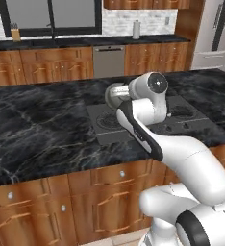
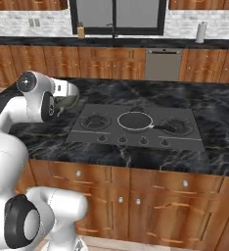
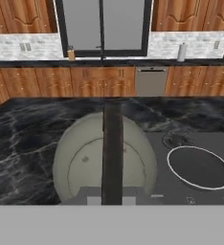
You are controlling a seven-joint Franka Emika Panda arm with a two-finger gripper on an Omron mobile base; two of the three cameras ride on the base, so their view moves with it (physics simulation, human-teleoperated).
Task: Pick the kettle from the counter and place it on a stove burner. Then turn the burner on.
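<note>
The grey-beige kettle (image 3: 85, 158) hangs right under my hand, and its dark arched handle (image 3: 112, 143) runs straight up the middle of the hand view. My gripper (image 3: 112, 197) is shut on that handle. In the right base view the kettle (image 2: 69, 102) sits at the wrist, over the black marble counter (image 2: 38, 132) just left of the cooktop (image 2: 190, 142). The left base view shows the kettle (image 1: 113, 94) half hidden behind my arm. The nearest stove burner (image 2: 95, 121) is the cooktop's left one, and another burner (image 2: 177, 125) lies at the right.
A black frying pan (image 2: 135, 120) with a pale rim occupies the cooktop's middle, also seen as the pan (image 3: 198, 166) to the kettle's right. Several knobs (image 2: 122, 140) line the cooktop's front edge. A back counter with a dishwasher (image 2: 163, 64) runs along the far wall.
</note>
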